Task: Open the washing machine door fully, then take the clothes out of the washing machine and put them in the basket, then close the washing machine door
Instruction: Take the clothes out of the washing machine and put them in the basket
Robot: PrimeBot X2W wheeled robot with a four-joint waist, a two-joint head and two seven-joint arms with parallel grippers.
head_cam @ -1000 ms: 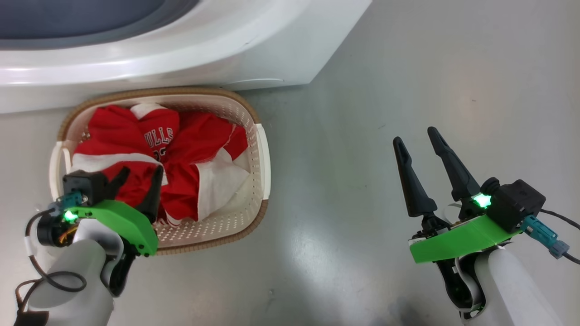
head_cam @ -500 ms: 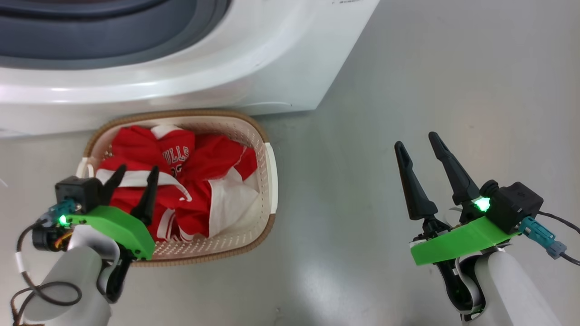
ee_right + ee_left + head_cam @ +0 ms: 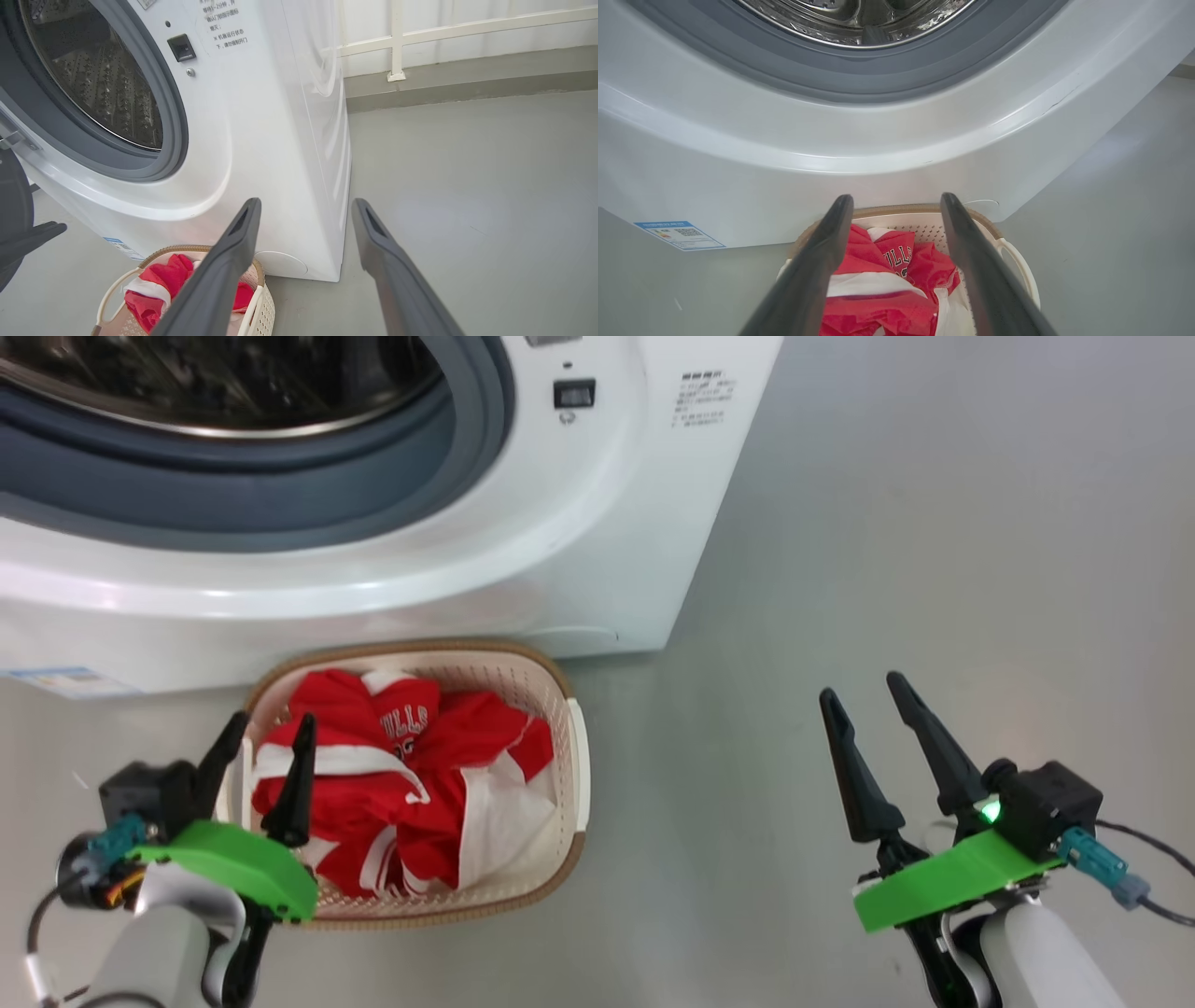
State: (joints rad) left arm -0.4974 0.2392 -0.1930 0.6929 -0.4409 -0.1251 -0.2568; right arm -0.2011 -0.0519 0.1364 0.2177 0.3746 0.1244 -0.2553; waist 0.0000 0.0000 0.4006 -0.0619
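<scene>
Now the clothes [image 3: 373,784] lie in the basket [image 3: 571,756], set on the floor [image 3: 840,523] against the washing machine [image 3: 579,523]. Its drum [image 3: 93,70] looks bare, so shutting the door seems next. It likely hangs out past the hinge [image 3: 13,138]: reach wide, push on its rim and steer clear of the basket. Spread wide, the left claw [image 3: 271,723] hovers over the basket's left edge, empty. The right claw [image 3: 861,689] gapes above the floor, touching nothing.
</scene>
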